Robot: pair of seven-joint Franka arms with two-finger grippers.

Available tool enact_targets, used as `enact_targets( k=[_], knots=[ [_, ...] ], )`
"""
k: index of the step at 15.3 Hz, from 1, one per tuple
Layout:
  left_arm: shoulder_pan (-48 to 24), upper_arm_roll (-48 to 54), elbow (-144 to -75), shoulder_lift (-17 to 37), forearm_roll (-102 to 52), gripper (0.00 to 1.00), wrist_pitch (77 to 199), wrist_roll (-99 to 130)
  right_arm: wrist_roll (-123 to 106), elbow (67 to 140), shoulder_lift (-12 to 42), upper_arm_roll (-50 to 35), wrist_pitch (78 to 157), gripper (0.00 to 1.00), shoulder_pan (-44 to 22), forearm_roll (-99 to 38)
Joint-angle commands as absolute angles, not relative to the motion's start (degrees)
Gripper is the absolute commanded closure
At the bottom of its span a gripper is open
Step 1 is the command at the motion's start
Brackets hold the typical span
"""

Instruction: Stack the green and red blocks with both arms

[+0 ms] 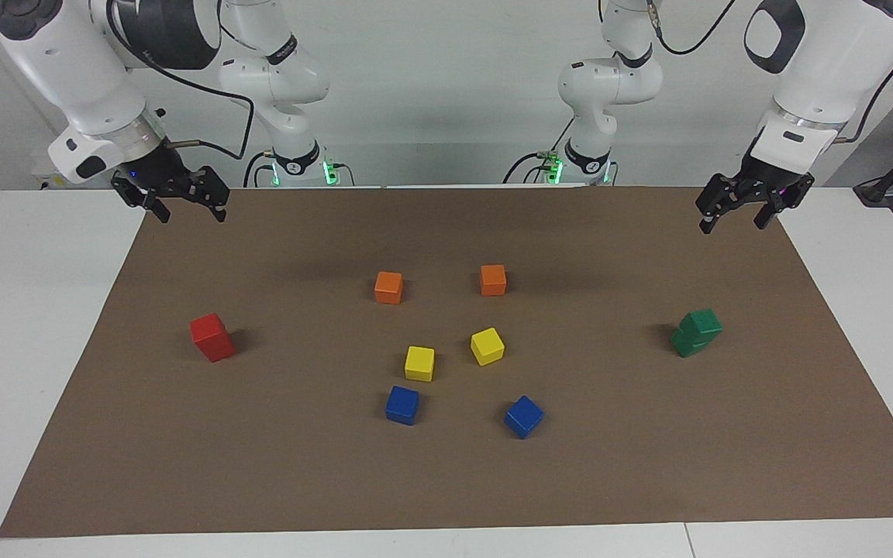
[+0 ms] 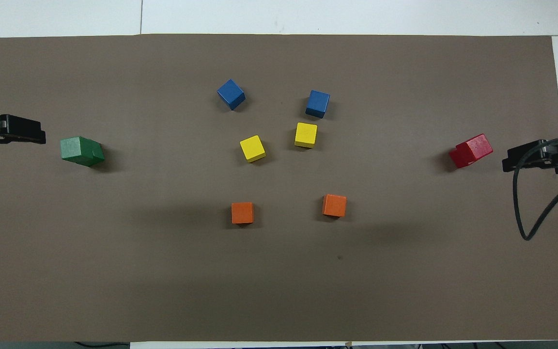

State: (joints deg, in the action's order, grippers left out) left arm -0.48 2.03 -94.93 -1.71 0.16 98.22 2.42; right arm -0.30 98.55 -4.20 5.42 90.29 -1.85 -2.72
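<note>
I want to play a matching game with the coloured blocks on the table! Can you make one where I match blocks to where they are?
Blocks:
1. green stack
2. red stack
3. orange cubes
4. blue cubes

Places:
A. middle pair nearest to the robots
B. toward the right arm's end of the table
C. middle pair farthest from the robots
D. toward the left arm's end of the table

Pairs: 1-D, 2-B, 3-A, 4-C
</note>
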Motion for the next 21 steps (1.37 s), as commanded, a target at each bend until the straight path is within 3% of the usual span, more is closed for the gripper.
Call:
enact_targets(
  k=[1, 10, 21],
  knots=[
    [-1.23, 1.49, -96.94, -3.25, -0.44, 0.0, 100.28, -2.87, 0.18, 98.0, -4.66, 5.36, 88.08, 0.0, -1.41, -1.76],
    [-1.67, 1.41, -98.61, -3.95, 0.26, 0.0, 99.76, -6.15, 0.35, 99.4, -4.31, 5.1, 92.81, 0.0, -1.06, 3.16],
    [-3.34, 1.93, -99.84, -4.22, -0.09, 0.0, 104.76, -1.6, 0.18, 98.96, -3.6, 5.01, 92.37, 0.0, -0.88, 3.16]
  ],
)
